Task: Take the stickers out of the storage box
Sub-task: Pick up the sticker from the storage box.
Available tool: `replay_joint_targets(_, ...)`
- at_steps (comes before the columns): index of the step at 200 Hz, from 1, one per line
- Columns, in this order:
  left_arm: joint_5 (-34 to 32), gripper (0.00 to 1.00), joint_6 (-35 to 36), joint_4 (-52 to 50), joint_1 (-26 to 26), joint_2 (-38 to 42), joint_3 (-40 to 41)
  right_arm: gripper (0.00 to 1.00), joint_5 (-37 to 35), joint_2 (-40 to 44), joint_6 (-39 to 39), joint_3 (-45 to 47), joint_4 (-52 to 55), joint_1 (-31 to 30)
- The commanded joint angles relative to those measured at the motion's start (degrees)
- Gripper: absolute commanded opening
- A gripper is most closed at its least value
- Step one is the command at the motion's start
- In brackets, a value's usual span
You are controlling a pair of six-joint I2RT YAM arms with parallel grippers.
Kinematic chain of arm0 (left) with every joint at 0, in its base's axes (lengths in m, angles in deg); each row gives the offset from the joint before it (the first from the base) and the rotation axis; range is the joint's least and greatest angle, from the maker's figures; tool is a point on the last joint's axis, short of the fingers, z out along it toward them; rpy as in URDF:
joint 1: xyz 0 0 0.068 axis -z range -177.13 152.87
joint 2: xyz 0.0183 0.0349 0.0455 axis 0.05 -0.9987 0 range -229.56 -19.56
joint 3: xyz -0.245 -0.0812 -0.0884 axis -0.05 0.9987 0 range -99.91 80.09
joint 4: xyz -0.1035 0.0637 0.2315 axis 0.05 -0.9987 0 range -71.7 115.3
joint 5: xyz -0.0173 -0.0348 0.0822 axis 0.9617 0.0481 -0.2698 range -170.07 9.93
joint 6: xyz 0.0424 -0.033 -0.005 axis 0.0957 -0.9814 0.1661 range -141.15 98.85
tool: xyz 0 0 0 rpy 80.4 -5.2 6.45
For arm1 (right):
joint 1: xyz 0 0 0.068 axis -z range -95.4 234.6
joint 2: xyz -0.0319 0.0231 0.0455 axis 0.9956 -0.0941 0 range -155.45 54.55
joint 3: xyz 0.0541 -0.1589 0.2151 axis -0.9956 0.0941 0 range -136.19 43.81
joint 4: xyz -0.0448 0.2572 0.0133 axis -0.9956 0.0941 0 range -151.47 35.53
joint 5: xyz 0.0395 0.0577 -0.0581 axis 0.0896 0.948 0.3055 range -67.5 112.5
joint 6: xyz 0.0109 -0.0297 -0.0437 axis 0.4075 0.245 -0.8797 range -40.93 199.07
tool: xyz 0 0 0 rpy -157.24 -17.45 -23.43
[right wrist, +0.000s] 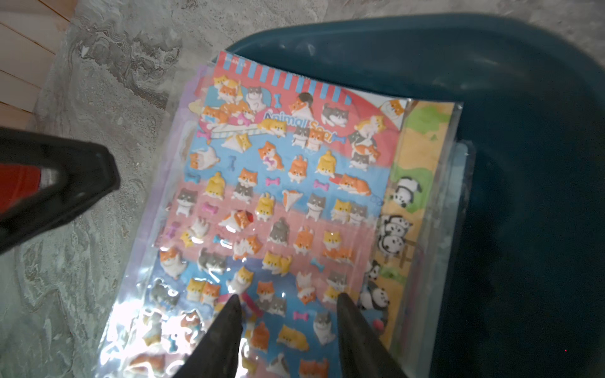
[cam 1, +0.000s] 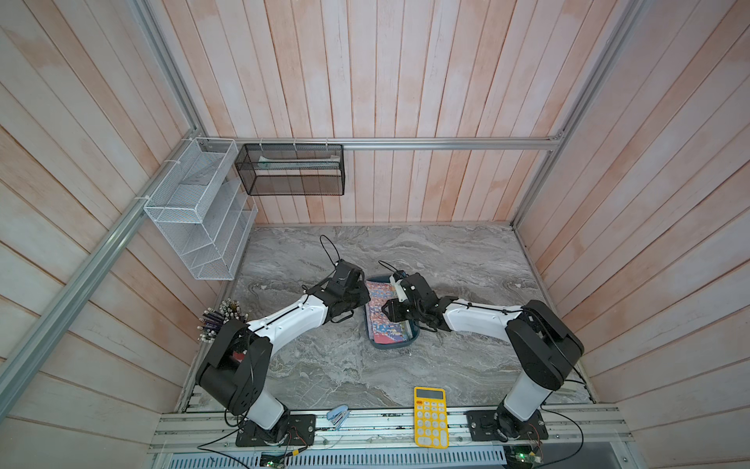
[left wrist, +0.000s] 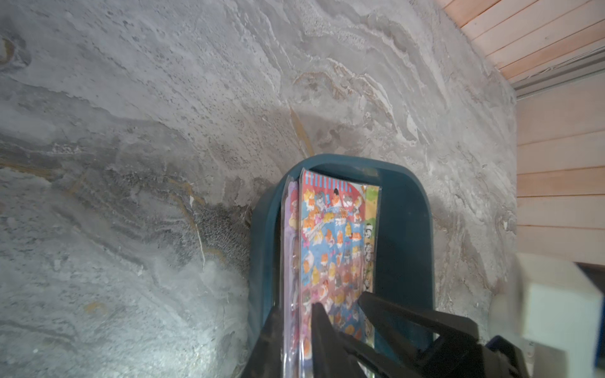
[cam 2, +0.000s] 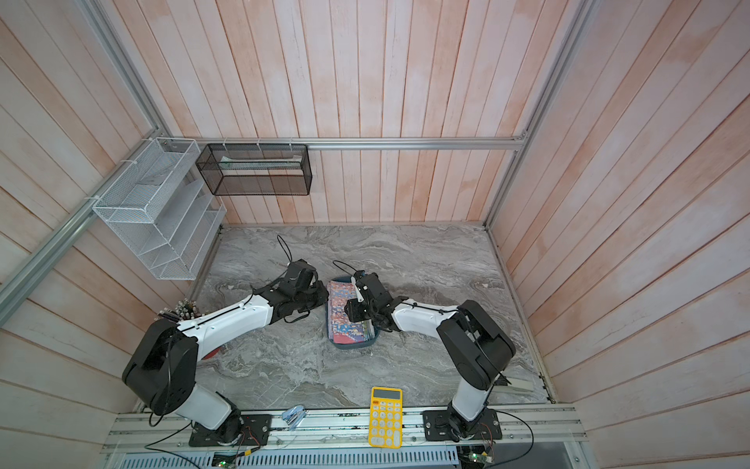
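Right gripper (right wrist: 286, 302) spread over glossy cartoon stickers (right wrist: 278, 196), left gripper (left wrist: 339, 301) barely parted at teal plastic box (left wrist: 406, 229), marble tabletop (cam 1: 466, 264) free around.

The top sheet of the stickers (right wrist: 288, 196) bears the printed title "Animal Seal".

Both arms extend inward from bases at the near edge, with elbows raised and forearms converging toward the middle. The left arm (cam 1: 292, 316) runs forward and inward, its wrist bent so the left gripper (cam 1: 363, 299) tips downward; how its jaws stand is unclear. The right arm (cam 1: 479, 314) stretches across toward it. The right gripper (right wrist: 288, 299) points down with jaws parted, close beside the left one.
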Motion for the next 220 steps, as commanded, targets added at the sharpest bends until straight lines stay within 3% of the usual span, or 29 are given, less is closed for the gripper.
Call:
replay_joint_targets(1, 1.4, 0.18, 0.4, 0.1, -0.2, -0.1, -2.1, 0.48, 1.4, -1.6, 1.0, -0.2, 0.2, -0.4)
replay_joint_targets(23, 2.5, 0.17, 0.3, 0.4, -0.1, 0.7, -2.6, 0.48, 0.9, -1.7, 0.8, -0.2, 0.5, -0.4)
replay_joint_targets(44, 2.9, 0.25, 0.1, 0.4, 0.3, 0.4, -2.4, 0.48, 0.6, -1.6, 0.9, 0.2, 0.4, -0.4)
replay_joint_targets(153, 4.5, 0.25, -0.1, 0.2, 1.5, -7.3, -4.5, 0.48, 0.2, -1.1, 0.2, 0.5, 0.9, -0.4)
replay_joint_targets(187, 5.7, 0.00, -0.5, 0.7, 1.8, -8.1, -5.7, 0.48, 0.8, -1.1, 0.1, 0.6, 0.5, -0.4)
replay_joint_targets(220, 4.9, 0.00, 0.2, -0.1, 2.2, -6.6, -7.1, 0.47, -0.1, 1.0, -0.6, -0.2, 1.5, -0.4)
